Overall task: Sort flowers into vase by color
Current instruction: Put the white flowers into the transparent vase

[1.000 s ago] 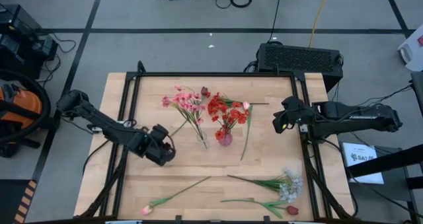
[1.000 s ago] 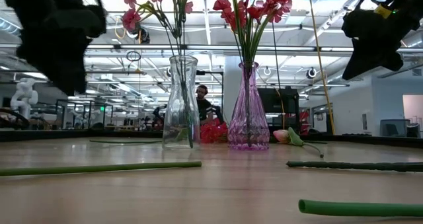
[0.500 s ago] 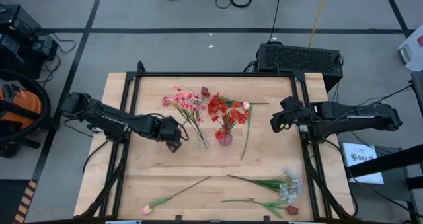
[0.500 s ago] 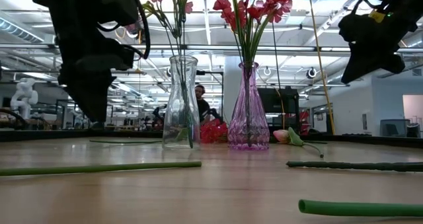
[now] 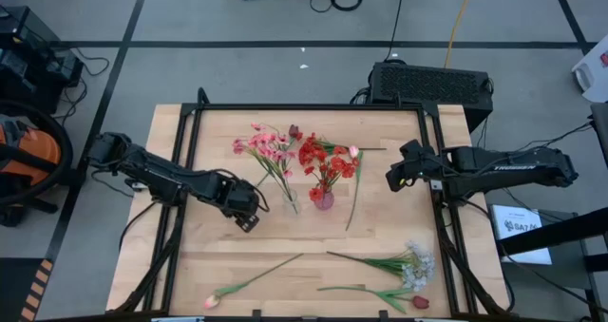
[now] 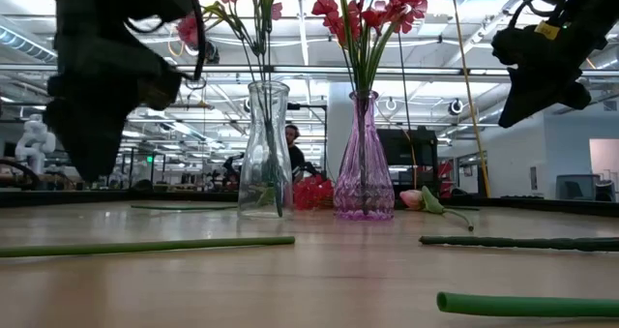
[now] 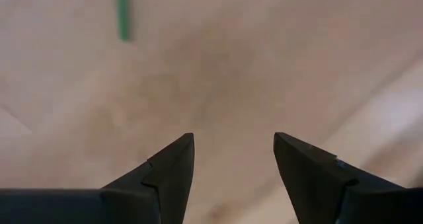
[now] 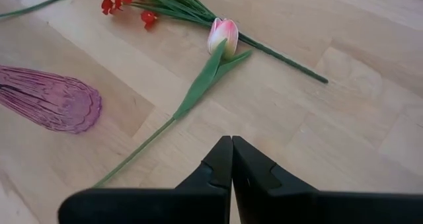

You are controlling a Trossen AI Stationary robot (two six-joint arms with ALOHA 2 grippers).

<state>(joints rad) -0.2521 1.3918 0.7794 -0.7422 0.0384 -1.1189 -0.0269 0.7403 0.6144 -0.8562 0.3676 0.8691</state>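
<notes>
Green wire-thin stems, light and springy: we judge the loose flowers best pinched mid-stem, clear of the soft blooms. A pink tulip [image 5: 210,302], a pale white-blue spray [image 5: 414,265] and a red bud [image 5: 420,303] lie at the table's near edge; a pink-white tulip [image 8: 223,34] lies beside the purple glass vase [image 5: 324,200]. Left gripper [image 5: 249,217] hangs half open, empty, near the clear glass vase [image 5: 290,203]. Right gripper [image 8: 231,159] is closed, empty. Only its wrist view shows that tulip's leaf and stem closely.
</notes>
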